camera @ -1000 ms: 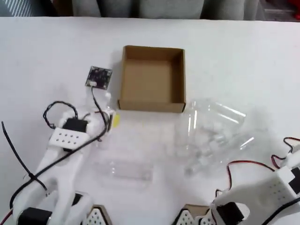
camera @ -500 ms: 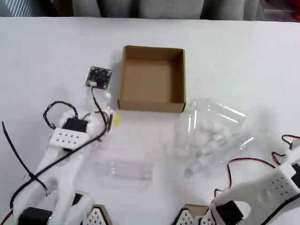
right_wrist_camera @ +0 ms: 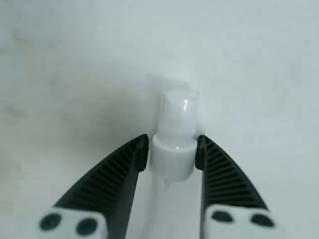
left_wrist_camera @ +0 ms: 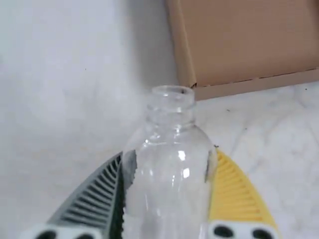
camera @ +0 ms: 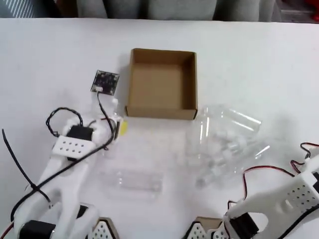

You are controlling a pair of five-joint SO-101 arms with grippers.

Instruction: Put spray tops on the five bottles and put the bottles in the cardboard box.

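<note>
Left hand [left_wrist_camera: 169, 162] was clamped narrow on the body of a clear bottle [left_wrist_camera: 172, 124], one grey finger and one yellow finger on either side. The bottle's long axis ran in line with the fingers, its open uncapped neck pointing away from the wrist toward the near corner of the cardboard box [left_wrist_camera: 244, 40]. Right hand [right_wrist_camera: 172, 147] was closed on the collar of a white spray top [right_wrist_camera: 177, 114], whose long axis ran along the fingers with the cap end pointing away from the wrist, over bare white desk [camera: 259, 59]. From above, the box sat open mid-desk, with a heap of clear bottles [camera: 227, 142] near its front right corner. One more bottle [camera: 137, 179] lay on its side further forward, and the left arm's wrist camera was left of the box.
</note>
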